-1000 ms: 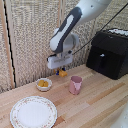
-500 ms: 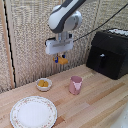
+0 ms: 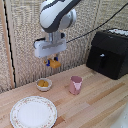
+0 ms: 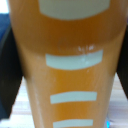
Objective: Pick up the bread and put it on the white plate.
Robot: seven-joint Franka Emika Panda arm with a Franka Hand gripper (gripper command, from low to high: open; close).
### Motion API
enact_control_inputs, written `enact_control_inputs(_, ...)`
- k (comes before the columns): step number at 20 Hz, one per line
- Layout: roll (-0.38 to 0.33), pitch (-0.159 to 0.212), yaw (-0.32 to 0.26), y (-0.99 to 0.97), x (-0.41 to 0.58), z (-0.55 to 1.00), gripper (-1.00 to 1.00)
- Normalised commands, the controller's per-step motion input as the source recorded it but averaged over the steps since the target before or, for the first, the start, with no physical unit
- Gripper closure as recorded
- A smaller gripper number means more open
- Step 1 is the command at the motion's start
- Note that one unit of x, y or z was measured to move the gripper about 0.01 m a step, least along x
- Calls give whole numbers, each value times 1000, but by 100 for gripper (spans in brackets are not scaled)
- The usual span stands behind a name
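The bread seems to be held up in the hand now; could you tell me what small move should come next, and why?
Probably carry the bread sideways toward the exterior view's left and forward. The hand grips it high above the wooden table, roughly over the small bowl, while the white plate lies nearer the camera.

The bread [image 3: 54, 64], a small golden-brown piece, is held up in the air between the blue-tipped fingers [image 3: 48, 62] of the hand [image 3: 52, 63]; in the wrist view it fills the frame (orange-brown, with pale bands). The white plate [image 3: 33, 111], round with a faint floral rim, lies flat on the wooden table, lower and towards the exterior view's left.
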Motion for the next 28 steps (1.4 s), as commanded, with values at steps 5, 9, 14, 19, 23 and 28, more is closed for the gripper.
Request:
enact_control_inputs(5, -14, 0, 0, 970, -319, -414, 100)
enact_control_inputs(9, -3, 0, 21, 749, -172, -631, 100)
enact_control_inputs(14, 6, 0, 55, 351, 0, -734, 100)
enact_control_inputs(19, 1, 0, 45, 265, 0, -502, 100)
enact_control_inputs(23, 20, -1, 28, 275, 0, -315, 100)
enact_control_inputs(28, 19, -90, 17, 111, 0, -99, -100)
